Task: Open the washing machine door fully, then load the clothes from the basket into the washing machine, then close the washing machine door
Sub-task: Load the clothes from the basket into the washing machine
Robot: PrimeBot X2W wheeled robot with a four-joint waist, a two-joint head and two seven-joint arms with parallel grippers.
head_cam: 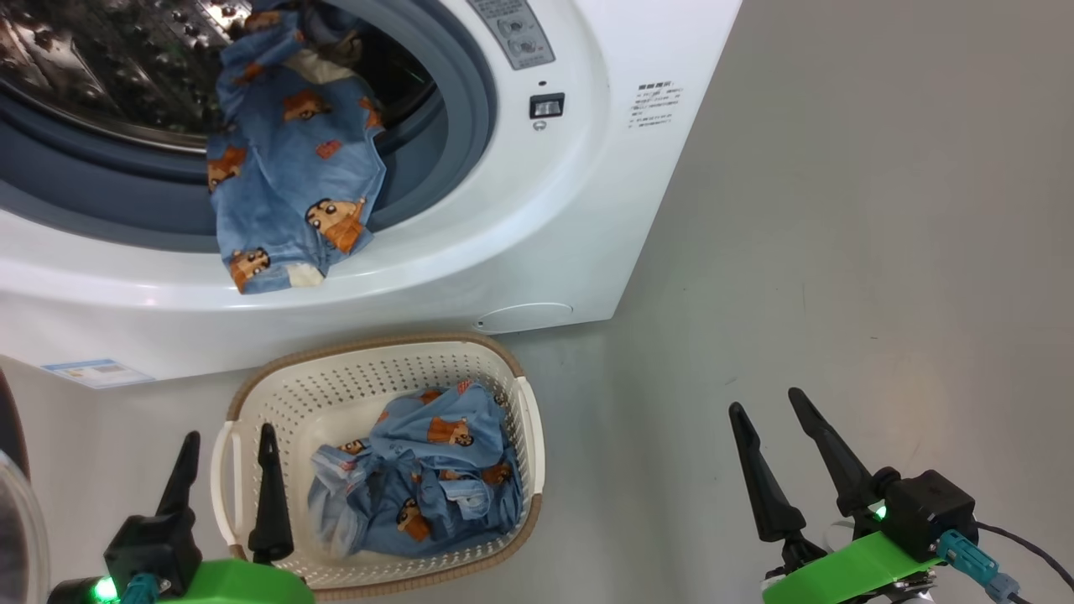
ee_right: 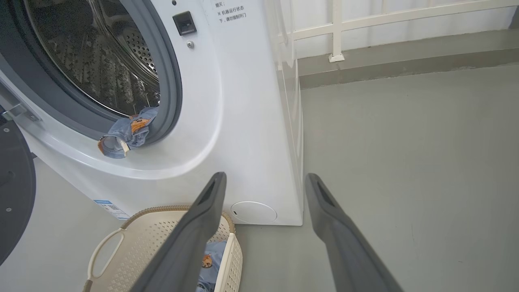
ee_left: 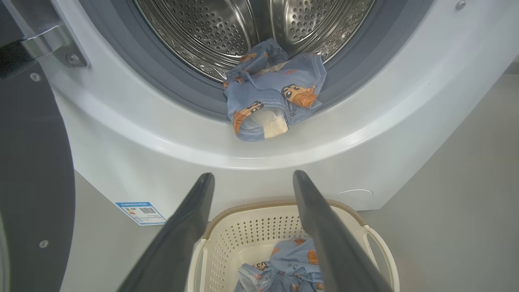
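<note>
The white washing machine (head_cam: 579,193) stands with its door (ee_left: 32,170) swung wide open at the left. One blue bear-print garment (head_cam: 289,172) hangs out of the drum over the grey gasket and white lip. More of the clothes (head_cam: 428,482) lie bundled in the cream basket (head_cam: 285,394) on the floor in front. My left gripper (head_cam: 228,436) is open and empty over the basket's left rim. My right gripper (head_cam: 765,405) is open and empty above bare floor to the right. In the left wrist view the fingers (ee_left: 190,219) frame the basket (ee_left: 259,227) below the hanging garment (ee_left: 273,97).
Grey floor (head_cam: 839,294) stretches to the right of the machine. A blue label (head_cam: 96,371) sits at the machine's lower left corner. In the right wrist view a white railing (ee_right: 336,32) and a low kerb run behind the machine.
</note>
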